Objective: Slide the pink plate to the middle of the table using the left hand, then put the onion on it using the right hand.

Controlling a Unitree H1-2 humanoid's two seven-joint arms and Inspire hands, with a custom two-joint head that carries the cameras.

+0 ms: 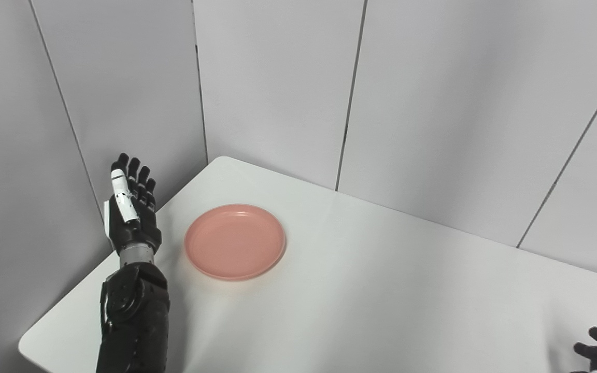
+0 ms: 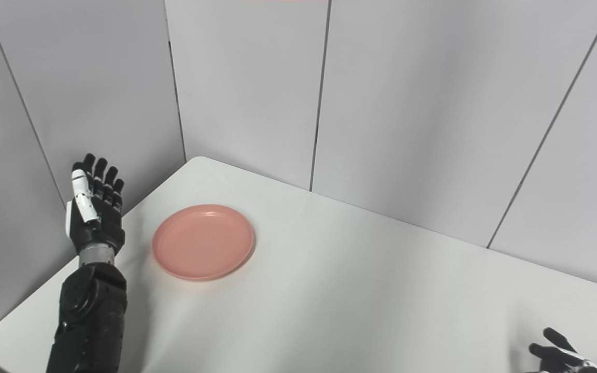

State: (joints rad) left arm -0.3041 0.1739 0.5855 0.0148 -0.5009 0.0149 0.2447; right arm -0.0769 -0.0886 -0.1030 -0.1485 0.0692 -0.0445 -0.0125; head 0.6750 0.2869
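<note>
Left hand [image 1: 131, 210] is up beside the table's [image 1: 381, 290] left edge, fingers straight and spread, gripping nothing, and the pink plate [image 1: 235, 241] lies flat just to its right, apart from it, in the left part of the tabletop: the slide looks not yet begun. Next that palm needs to come down against the plate's near-left rim and push it rightward toward the centre; the right hand [image 2: 563, 357] only peeks in at the bottom corner, fingers apparently spread though I can't tell for sure, and no onion is in view

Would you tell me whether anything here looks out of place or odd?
One thing: no onion shows in either view. The pink plate lies flat, empty and intact near the table's left end, beside the raised, open left hand.
</note>
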